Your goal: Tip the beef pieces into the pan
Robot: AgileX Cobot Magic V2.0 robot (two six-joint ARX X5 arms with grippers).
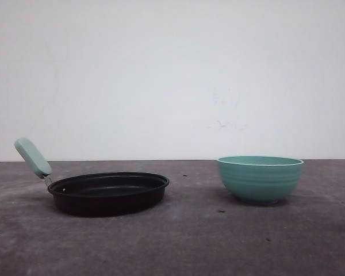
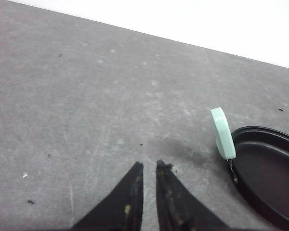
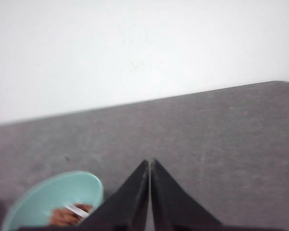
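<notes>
The black pan [image 1: 108,193] sits flat on the tabletop [image 1: 190,241], mint handle raised; reddish-brown beef pieces [image 3: 67,215] lie in the teal bowl [image 1: 260,179].

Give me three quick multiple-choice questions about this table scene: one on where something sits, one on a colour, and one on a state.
1. In the front view, where is the pan relative to the bowl?
A. To its left
B. To its right
C. Inside it

2. What colour is the pan's handle?
A. Red
B. Mint green
C. Black

3. What is in the pan right now?
A. Beef pieces
B. A spoon
C. Nothing visible

Answers:
1. A, the pan sits left of the bowl with bare table between them.
2. B, the stubby handle is pale mint green in the front and left wrist views.
3. C, its black inside looks bare; the beef pieces lie in the bowl in the right wrist view.
</notes>
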